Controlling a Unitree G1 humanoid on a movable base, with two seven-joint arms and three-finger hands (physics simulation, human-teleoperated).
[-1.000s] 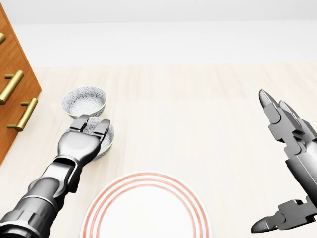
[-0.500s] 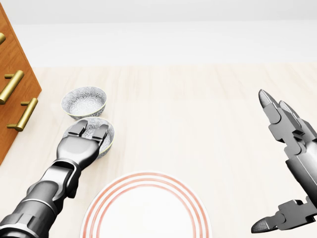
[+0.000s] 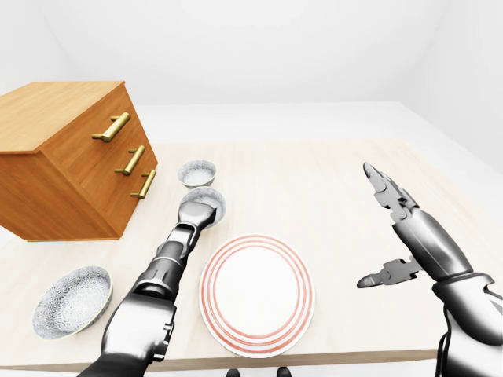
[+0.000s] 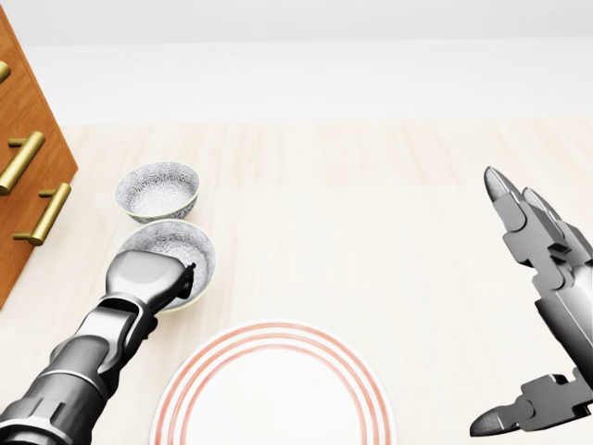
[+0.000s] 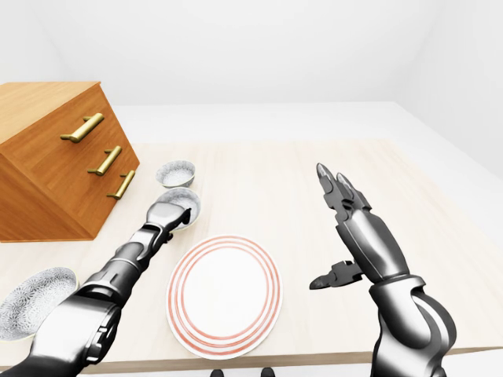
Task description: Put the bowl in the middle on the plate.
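1. Clearly, the left robot hand [image 4: 148, 276] is clamped on the middle bowl [image 4: 181, 243], which sits on the counter [image 4: 371, 232].
2. In the head view the plate [image 4: 273, 389] lies just below-right of it. The right robot hand [image 4: 556, 287] is spread open, well apart.

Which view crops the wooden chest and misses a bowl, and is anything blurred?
Left-eye view: chest top and drawers show, plus the bottom-left bowl. Head view: chest cropped at left edge, that bowl out of frame. All views: sharp, evenly lit.

Bright, even light (soft shadows), sharp
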